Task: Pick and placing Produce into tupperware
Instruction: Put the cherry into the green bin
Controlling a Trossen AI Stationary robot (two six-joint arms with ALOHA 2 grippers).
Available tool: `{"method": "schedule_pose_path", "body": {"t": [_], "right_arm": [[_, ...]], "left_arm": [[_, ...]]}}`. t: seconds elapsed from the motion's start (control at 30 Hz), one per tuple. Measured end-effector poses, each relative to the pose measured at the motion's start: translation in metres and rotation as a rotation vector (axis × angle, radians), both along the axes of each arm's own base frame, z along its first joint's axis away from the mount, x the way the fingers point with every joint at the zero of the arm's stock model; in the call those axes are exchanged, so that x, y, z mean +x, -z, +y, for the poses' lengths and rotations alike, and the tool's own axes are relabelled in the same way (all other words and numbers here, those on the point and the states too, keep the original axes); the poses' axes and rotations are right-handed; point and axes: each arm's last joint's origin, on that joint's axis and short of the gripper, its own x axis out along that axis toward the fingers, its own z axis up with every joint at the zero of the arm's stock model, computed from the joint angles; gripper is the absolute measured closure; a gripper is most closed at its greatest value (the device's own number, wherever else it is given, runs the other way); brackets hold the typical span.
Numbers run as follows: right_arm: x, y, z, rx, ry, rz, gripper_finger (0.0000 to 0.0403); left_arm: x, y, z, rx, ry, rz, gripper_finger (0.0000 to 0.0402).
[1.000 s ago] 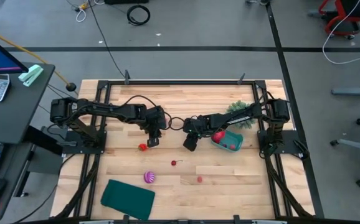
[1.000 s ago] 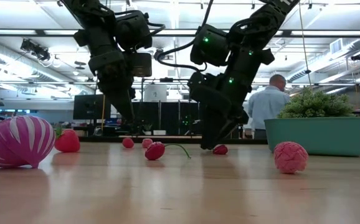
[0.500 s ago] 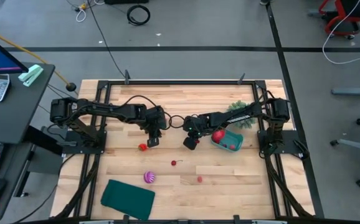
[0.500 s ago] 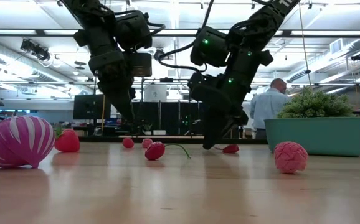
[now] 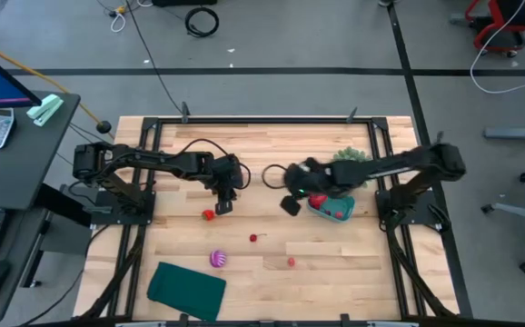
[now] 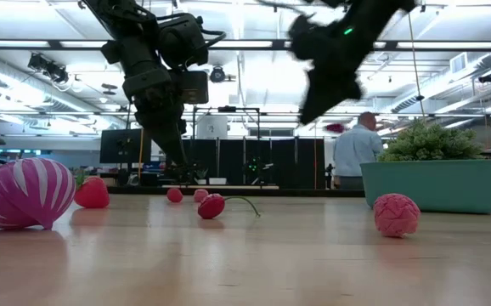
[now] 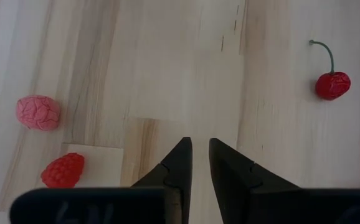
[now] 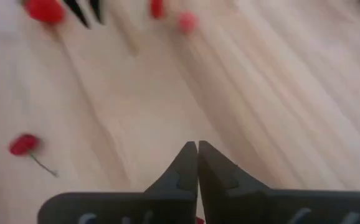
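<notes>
The teal tupperware (image 5: 334,208) stands right of centre and has two red fruits in it. My right gripper (image 5: 291,203) hangs high just left of it, shut on a small red piece (image 6: 337,127) that shows only as a blur. My left gripper (image 7: 200,147) hovers left of centre, narrowly open on nothing, beside a red strawberry (image 5: 209,215). A stemmed cherry (image 5: 253,238), a pink piece (image 5: 291,262) and the striped ball (image 5: 217,259) lie on the table nearer the front. A red raspberry (image 7: 63,170) lies near my left gripper. My right gripper has its fingers (image 8: 183,163) closed together, slanting down from the table's right. The small red piece (image 6: 337,127) hangs blurred beside and just below the fingertips, lifted well clear of the table. Which part of it is pinched does not show.
A green bushy clump (image 5: 349,163) stands just behind the tupperware. A flat dark teal sheet (image 5: 186,289) lies at the near left. Two more small red pieces (image 6: 187,195) lie under my left arm. A person (image 6: 354,153) stands in the room beyond the table.
My right gripper has shut on a small red piece that lay on the table. It has risen quickly with it, shifting a little toward the tupperware. The piece has left the table.
</notes>
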Motion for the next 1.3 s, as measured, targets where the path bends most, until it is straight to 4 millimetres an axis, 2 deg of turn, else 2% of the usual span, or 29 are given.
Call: {"method": "schedule_pose_path", "body": {"t": [0.17, 0.23, 0.3, 0.43, 0.53, 0.63, 0.83, 1.07, 1.3], "right_arm": [[-0.037, -0.017, 0.018, -0.116, 0.198, 0.074, 0.0398], [-0.044, -0.014, 0.027, -0.117, 0.235, 0.071, 0.0399], [-0.05, -0.005, 0.035, -0.102, 0.234, 0.076, 0.0397], [-0.061, 0.025, 0.048, -0.088, 0.256, 0.067, 0.0393], [-0.07, 0.046, 0.054, -0.096, 0.294, 0.017, 0.0394], [-0.078, 0.058, 0.054, -0.123, 0.301, 0.02, 0.0394], [-0.08, 0.06, 0.052, -0.164, 0.318, 0.016, 0.0376], [-0.079, 0.058, 0.053, -0.159, 0.318, 0.007, 0.0336], [-0.074, 0.056, 0.053, -0.182, 0.305, -0.052, 0.0312]], "left_arm": [[0.0, 0.0, 0.0, 0.0, 0.0, 0.0, 0.0337], [0.0, 0.0, 0.0, 0.0, 0.0, 0.0, 0.0334], [0.0, 0.0, 0.0, 0.0, -0.001, -0.001, 0.0331], [0.001, 0.0, 0.0, 0.001, 0.0, -0.009, 0.0329], [0.002, -0.001, 0.0, 0.004, -0.001, -0.027, 0.0329], [0.006, -0.003, 0.001, 0.01, -0.002, -0.067, 0.033], [0.011, -0.007, 0.002, 0.021, -0.001, -0.133, 0.0321], [0.012, -0.007, 0.0, 0.022, 0.004, -0.141, 0.0311], [0.021, -0.013, -0.024, -0.016, 0.108, -0.232, 0.0285]]}}
